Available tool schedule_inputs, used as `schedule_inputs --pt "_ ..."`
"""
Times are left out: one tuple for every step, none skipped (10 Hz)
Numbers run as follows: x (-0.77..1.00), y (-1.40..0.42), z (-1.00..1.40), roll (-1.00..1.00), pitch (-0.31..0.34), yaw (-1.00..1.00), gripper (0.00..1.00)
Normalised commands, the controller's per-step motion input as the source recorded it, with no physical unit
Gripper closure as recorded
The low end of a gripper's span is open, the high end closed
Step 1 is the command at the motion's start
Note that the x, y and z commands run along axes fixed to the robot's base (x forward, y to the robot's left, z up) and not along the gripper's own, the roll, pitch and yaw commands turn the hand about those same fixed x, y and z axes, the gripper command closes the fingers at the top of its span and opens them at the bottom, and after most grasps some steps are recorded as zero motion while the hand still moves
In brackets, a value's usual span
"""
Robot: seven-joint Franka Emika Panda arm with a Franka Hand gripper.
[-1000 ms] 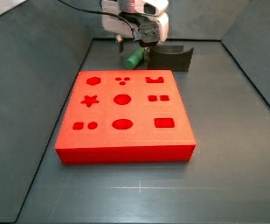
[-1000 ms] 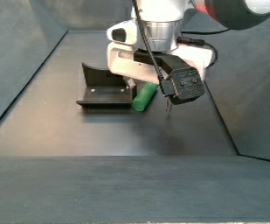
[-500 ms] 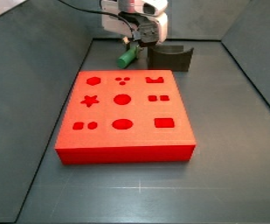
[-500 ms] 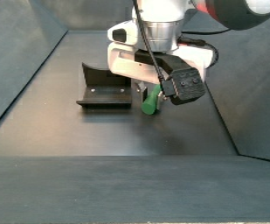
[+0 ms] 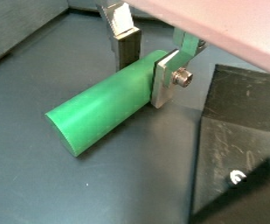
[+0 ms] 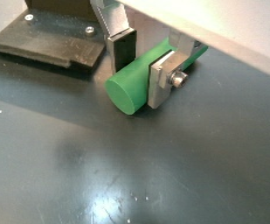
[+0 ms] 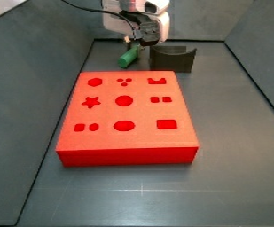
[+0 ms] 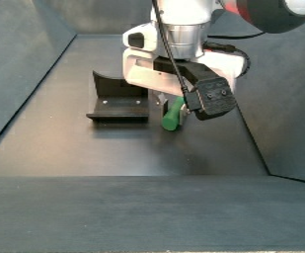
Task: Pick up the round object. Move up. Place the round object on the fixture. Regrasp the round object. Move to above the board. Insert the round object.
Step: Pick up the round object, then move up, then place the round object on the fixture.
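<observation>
The round object is a smooth green cylinder peg [image 5: 107, 105], also seen in a wrist view [image 6: 143, 79] and in both side views [image 7: 127, 57] [image 8: 172, 113]. My gripper [image 5: 148, 63] is shut on it, one silver finger [image 5: 166, 80] pressed on each side, and holds it on the dark floor. The fixture, a dark block with a notch [image 7: 175, 57], stands just beside the gripper [image 7: 137, 40]; it also shows in a side view [image 8: 115, 100] and in both wrist views [image 5: 236, 149] [image 6: 50, 39]. The red board [image 7: 127, 115] with shaped recesses lies nearer the front.
Dark walls [image 7: 56, 71] enclose the floor on both sides and at the back. The gripper [image 8: 179, 99] hangs over floor between the fixture and the side wall [image 8: 254, 119]. A cable runs along the gripper body.
The gripper has closed on the green peg; the peg is now held in the fingers and sits no higher than a second ago.
</observation>
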Motion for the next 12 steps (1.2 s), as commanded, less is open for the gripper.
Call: schedule_inputs --pt "0.0 0.0 0.0 0.0 0.0 0.0 1.0" --pt "0.0 0.0 0.0 0.0 0.0 0.0 1.0" --pt "0.0 0.0 0.0 0.0 0.0 0.0 1.0" --pt "0.0 0.0 0.83 0.0 0.0 0.0 1.0" --pt "-0.07 -0.08 0.74 -0.01 0.049 0.05 1.0" --pt "-0.08 -0.07 0.64 0.0 0.049 0.05 1.0" --pt "-0.05 -0.05 0.51 0.02 0.045 0.05 1.0" --pt "-0.03 -0.02 0.3 0.04 0.051 0.03 1.0" --pt "0.0 0.0 1.0 0.0 0.0 0.0 1.0" --pt "0.0 0.01 1.0 0.01 0.008 -0.01 1.0" --pt "0.0 0.01 1.0 0.02 0.018 -0.01 1.0" --pt "-0.01 0.01 1.0 0.03 0.024 -0.02 1.0"
